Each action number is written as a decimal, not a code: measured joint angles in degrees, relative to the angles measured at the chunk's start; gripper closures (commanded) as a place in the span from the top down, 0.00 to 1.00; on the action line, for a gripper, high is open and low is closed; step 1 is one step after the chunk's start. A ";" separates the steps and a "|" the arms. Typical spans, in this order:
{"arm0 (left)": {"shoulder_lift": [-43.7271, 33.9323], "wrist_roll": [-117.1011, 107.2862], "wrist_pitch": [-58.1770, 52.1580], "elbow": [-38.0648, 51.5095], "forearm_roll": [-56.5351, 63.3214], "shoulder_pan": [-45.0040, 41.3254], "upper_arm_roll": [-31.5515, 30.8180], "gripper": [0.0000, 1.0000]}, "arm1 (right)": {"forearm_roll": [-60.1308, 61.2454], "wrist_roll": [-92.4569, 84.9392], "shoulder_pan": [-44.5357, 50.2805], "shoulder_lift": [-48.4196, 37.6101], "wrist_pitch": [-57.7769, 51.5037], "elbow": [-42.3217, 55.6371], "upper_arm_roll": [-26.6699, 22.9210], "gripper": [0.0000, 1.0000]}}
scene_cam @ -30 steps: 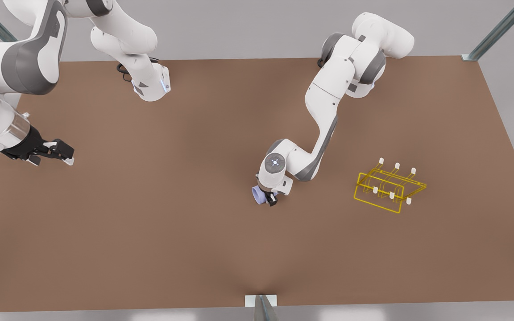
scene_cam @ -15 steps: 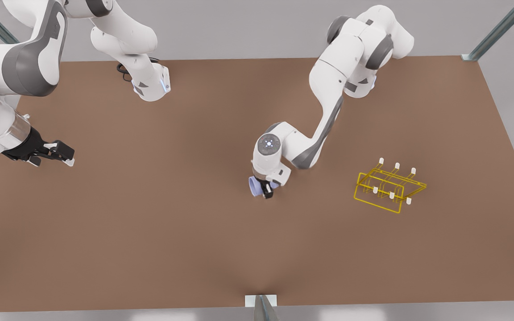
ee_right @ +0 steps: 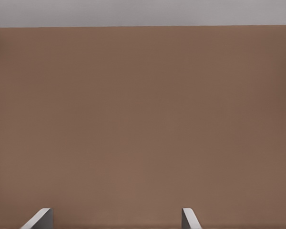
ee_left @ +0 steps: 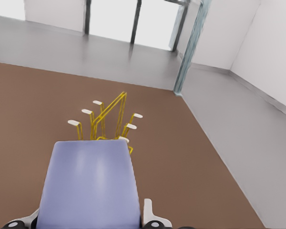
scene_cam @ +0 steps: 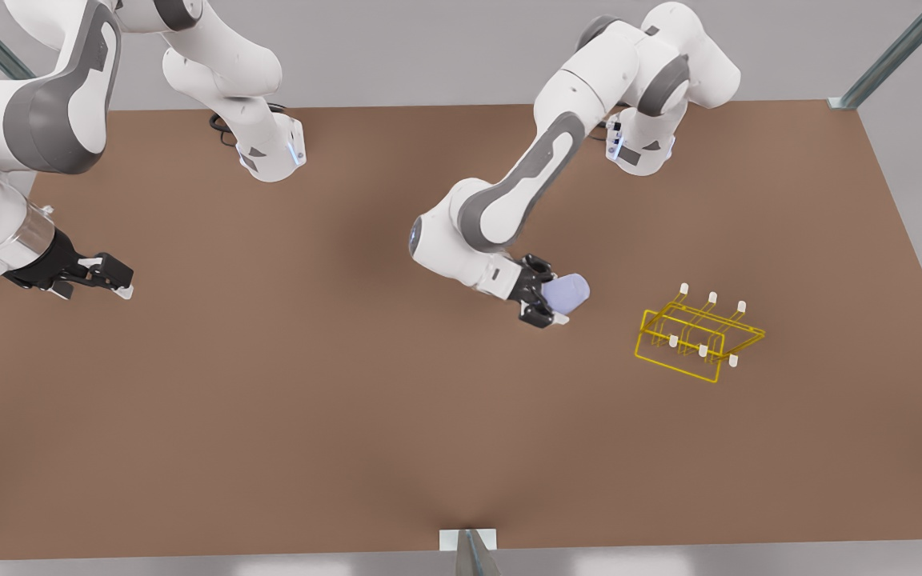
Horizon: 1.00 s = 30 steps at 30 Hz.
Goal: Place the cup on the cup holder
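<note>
The cup point(scene_cam: 567, 293) is up off the desk point(scene_cam: 285, 416), lying sideways in the left gripper point(scene_cam: 546, 301), its fingers clamped on the lavender wall; the far end aims toward the cup holder point(scene_cam: 699, 340) on the front view's right, near but apart; in the left wrist view the cup point(ee_left: 88, 183) sits right in front, the yellow wire cup holder point(ee_left: 107, 119) and its white-tipped prongs just beyond it. The danger, I'd say, is alignment; tilted like this, the smooth cup could slide in the grip, or its rim could catch a thin prong and shove the light rack aside. A second ago the cup was low by the desk's middle, the wrist pointing down; the arm has swung it up and toward the holder. The right gripper point(scene_cam: 105, 276) waits at the front view's left, fingers parted, holding nothing.
</note>
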 measured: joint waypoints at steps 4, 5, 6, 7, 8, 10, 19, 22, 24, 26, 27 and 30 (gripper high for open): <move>2.57 5.31 -7.33 -0.08 9.88 -0.25 0.01 0.83 | 0.00 0.01 0.04 0.00 0.04 0.01 0.00 1.00; 3.64 6.61 -8.52 -0.10 11.96 -0.26 0.00 0.83 | 0.00 0.02 0.00 -0.03 0.05 0.01 0.00 1.00; 4.54 7.88 -9.53 -0.10 13.72 -0.30 0.03 0.83 | 0.00 0.02 -0.03 -0.05 0.05 0.01 0.00 1.00; 5.75 9.24 -10.37 -0.07 15.87 -0.29 0.03 0.83 | 0.00 0.02 -0.04 -0.06 0.06 0.01 0.00 1.00; 6.61 10.60 -11.09 -0.09 17.72 -0.28 0.06 0.83 | 0.00 0.03 -0.04 -0.06 0.06 0.01 0.00 1.00; 7.65 13.27 -12.22 -0.16 20.43 -0.25 0.32 0.83 | 0.00 0.03 -0.04 -0.02 0.07 0.01 0.00 1.00; 11.73 22.68 -13.90 -0.55 24.06 4.71 0.71 0.83 | -0.01 0.05 -0.03 -0.07 0.08 0.01 -0.02 1.00; 11.79 24.80 -13.78 -1.25 24.07 6.97 0.77 0.83 | -0.01 0.05 -0.08 -0.07 0.08 0.01 -0.06 1.00; 11.58 26.02 -13.52 -1.65 24.07 8.60 0.78 0.83 | -0.02 0.05 -0.06 -0.07 0.08 0.01 -0.03 1.00; 11.32 27.04 -13.13 -2.63 24.08 10.52 0.79 0.83 | -0.03 0.05 -0.03 -0.07 0.08 0.01 -0.01 1.00; 11.25 27.39 -12.90 -3.20 24.01 11.31 0.79 0.83 | -0.03 0.05 -0.03 -0.07 0.08 0.01 0.00 1.00; 11.20 28.12 -12.38 -4.71 23.79 13.23 0.79 0.83 | -0.05 0.06 -0.03 -0.06 0.08 0.01 0.00 1.00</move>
